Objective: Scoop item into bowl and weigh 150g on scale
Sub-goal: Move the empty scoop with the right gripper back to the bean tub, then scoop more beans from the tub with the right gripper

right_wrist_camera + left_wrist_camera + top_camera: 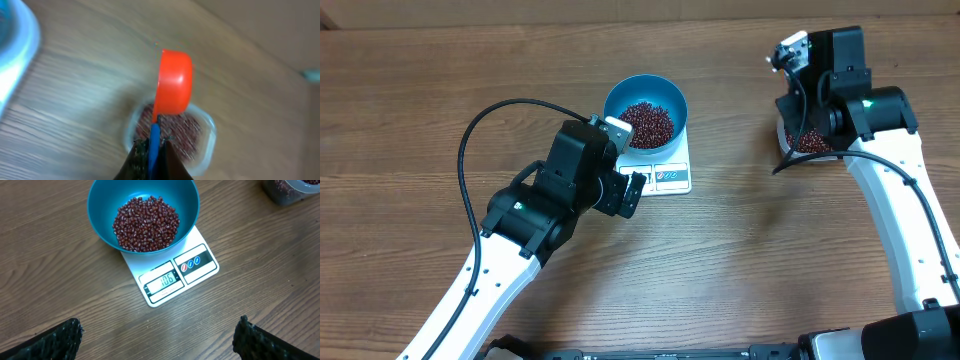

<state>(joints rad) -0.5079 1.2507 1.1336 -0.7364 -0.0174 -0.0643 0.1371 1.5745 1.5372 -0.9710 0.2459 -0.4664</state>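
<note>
— What's the right gripper [152, 150] got?
— It's clamped tight on the blue handle of an orange scoop [175, 82]. The cup is tipped on its side over the tub [209, 131]. I can't tell whether there's anything in the cup.
— And the tub?
— Beans in it too. From above, the right arm hides most of it.
— The left gripper [157, 347]?
— Jaws wide apart, holding nothing and touching nothing. It hovers just in front of the scale [210, 257], looking down at it.
— Where are the beans [146, 224]?
— In a loose pile in the bowl [97, 207]. The bowl sits on the back of the scale and overhangs it. The display at the front is lit, and I read roughly 106.
— What's around them?
— The tub stands well to the right of the scale. A black cable [465, 150] loops out from the left arm. Everything rests on a brown wood-grain table [740, 280].
</note>
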